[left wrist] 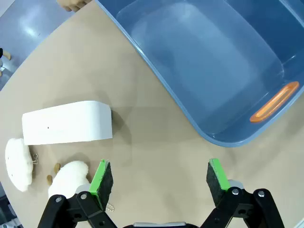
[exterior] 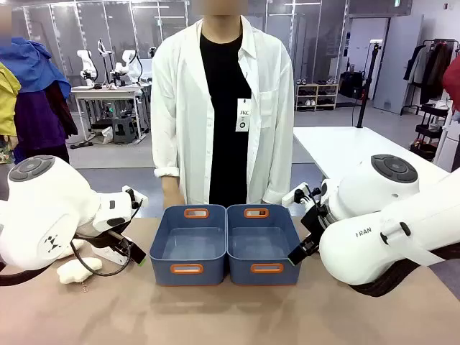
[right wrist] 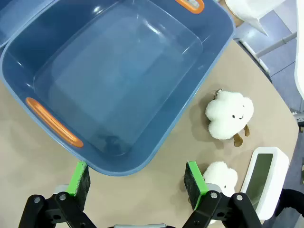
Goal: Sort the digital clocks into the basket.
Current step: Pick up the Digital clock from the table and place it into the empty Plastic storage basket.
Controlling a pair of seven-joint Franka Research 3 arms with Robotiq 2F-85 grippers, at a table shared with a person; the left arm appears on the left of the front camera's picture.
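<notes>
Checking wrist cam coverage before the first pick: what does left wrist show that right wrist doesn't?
Left wrist: the left clock lying plain white side up with its display hidden, two plush toys beside it, the left bin, a hand at the top edge, and the left tool.

Right wrist: the right clock with its display visible, two more plush toys, the right bin, and the right tool.

Both: an empty blue-grey bin, one clock on the table outside it, plush toys, and an open tool holding nothing.
</notes>
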